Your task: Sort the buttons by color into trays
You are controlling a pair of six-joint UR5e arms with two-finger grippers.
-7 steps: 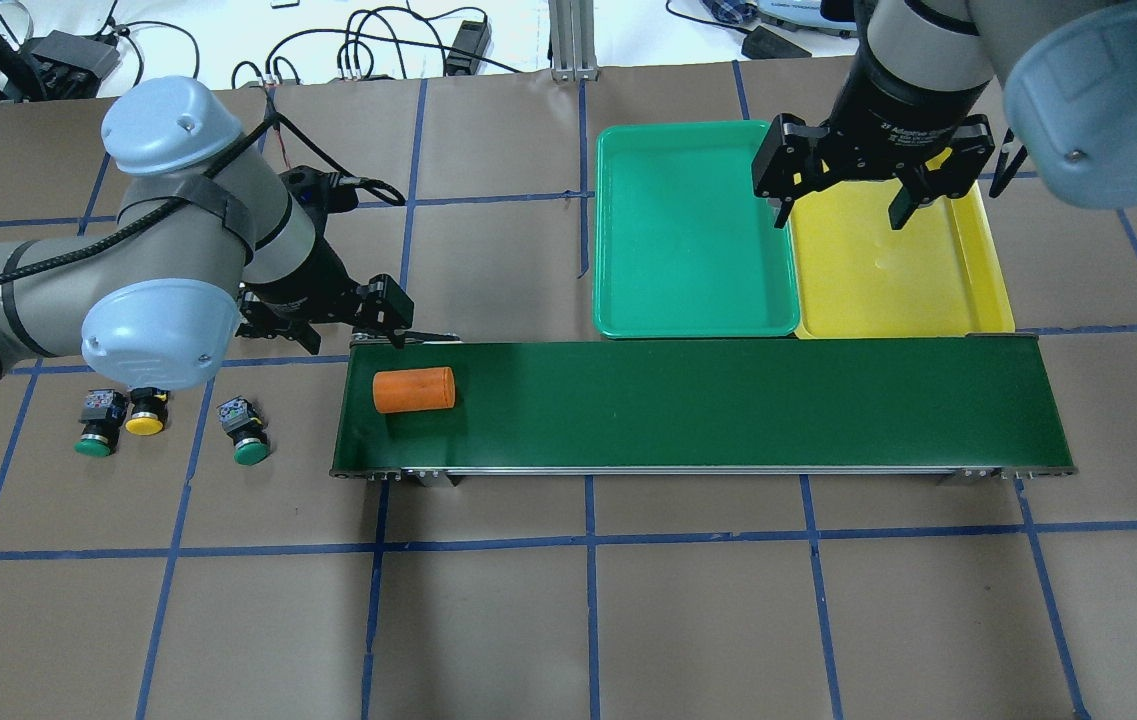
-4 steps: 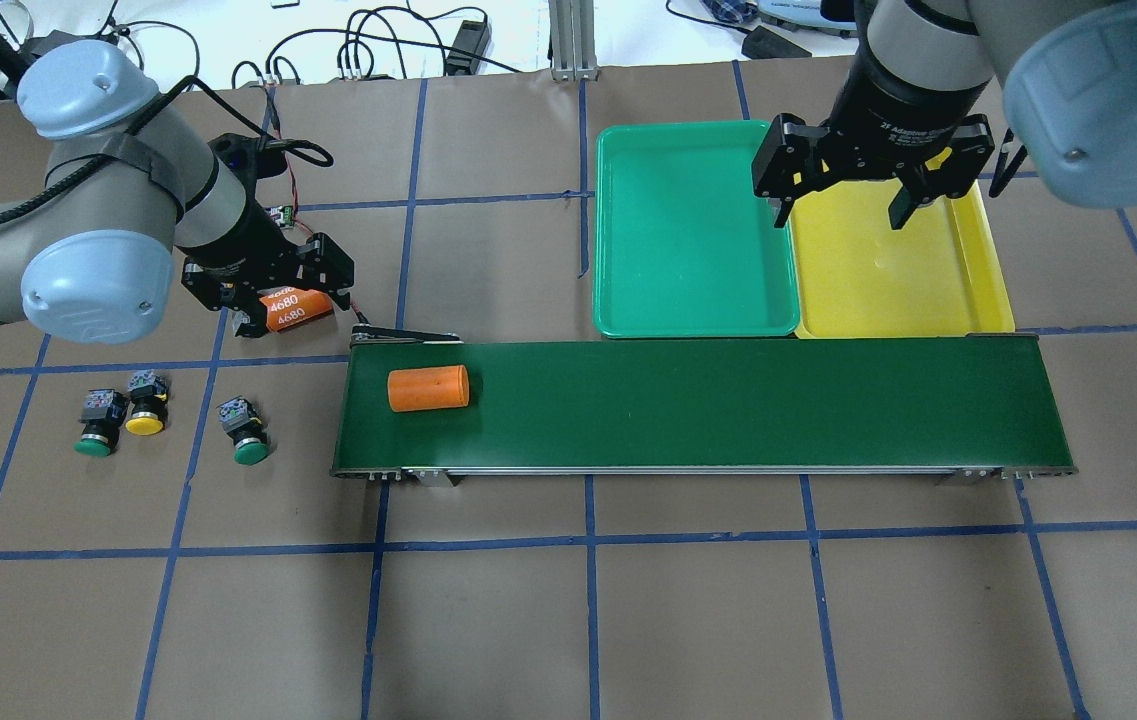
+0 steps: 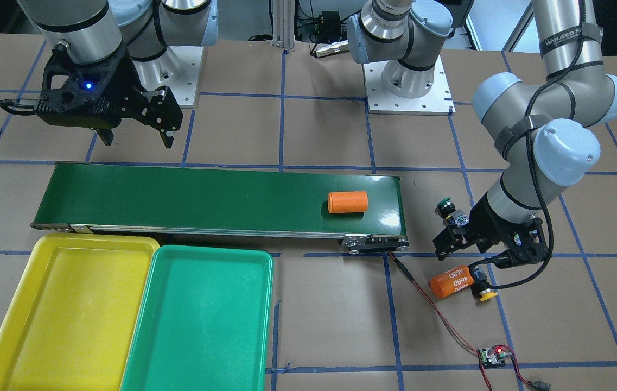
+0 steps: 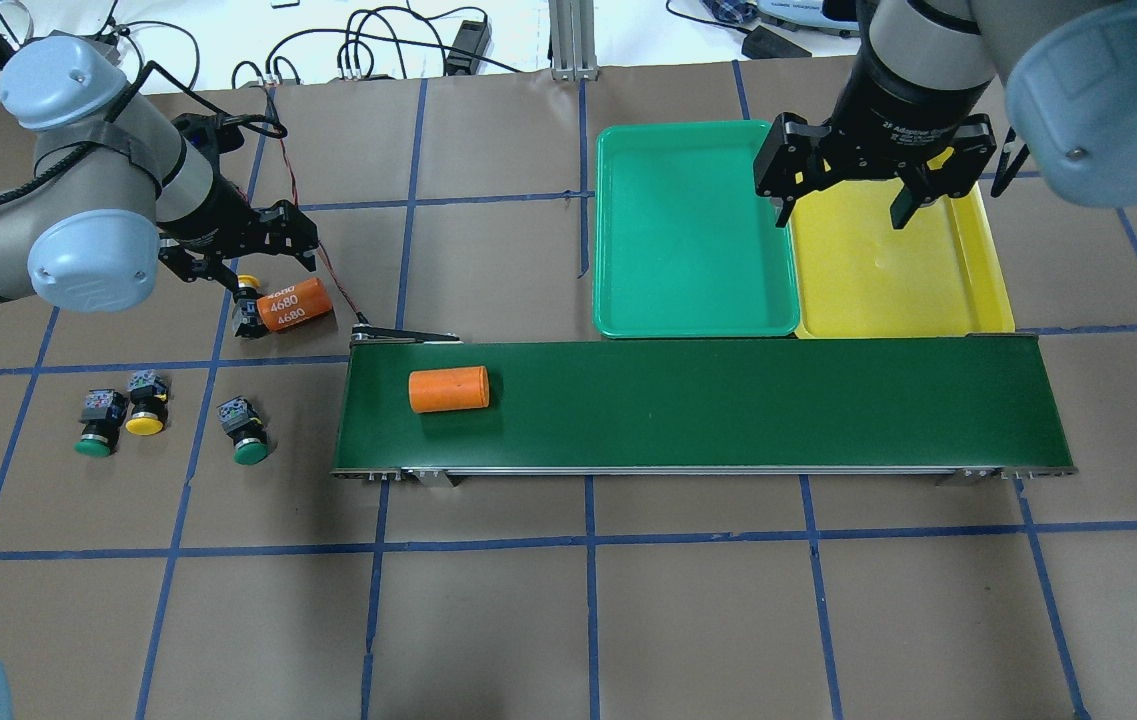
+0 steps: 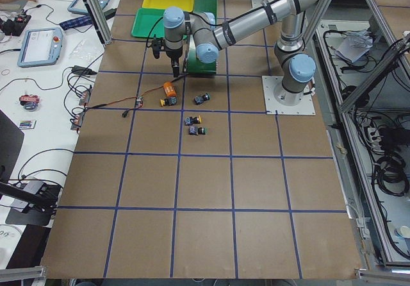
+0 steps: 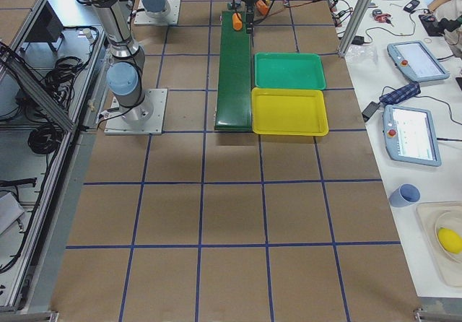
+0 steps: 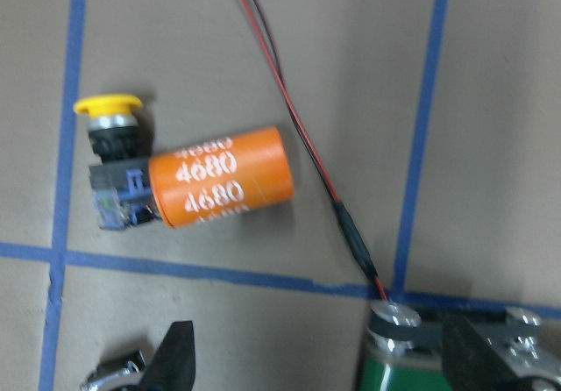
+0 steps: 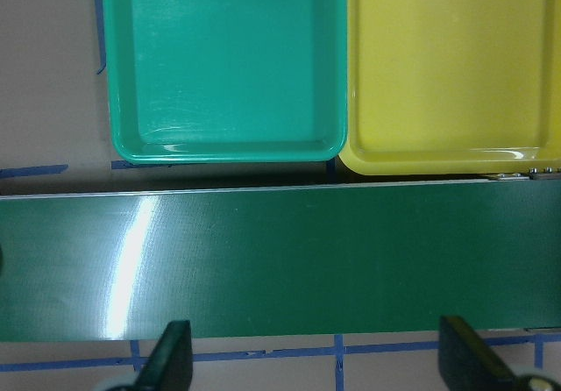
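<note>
My left fingers (image 7: 180, 360) stand wide apart and hold nothing. They hang above the counter (image 4: 488, 620), just off the far corner of the conveyor belt's (image 4: 728, 400) left end. The yellow button (image 7: 114, 159) lies on the counter ahead of them, toward the finger at the wrist view's left and not between the two. Its long axis, cap to contact block, runs crosswise to the line joining my fingers, so a closing stroke would meet its sides. The orange cylinder marked 4680 (image 7: 223, 176) lies against the block on the side facing the belt, and I judge that leaves one finger little room there. My right fingers (image 8: 175, 360), also open and empty, hang high near the belt's other end, by the yellow tray (image 4: 988, 260) and the green tray (image 4: 688, 240). Neither tray holds a button, and the left arm is much the nearer. The wrist view shows cylinder and block touching. The overhead view shows what it does not: three other buttons (image 4: 146, 410) nearer my edge of the counter, well apart from this one, and a second orange cylinder (image 4: 448, 390) on the belt.
</note>
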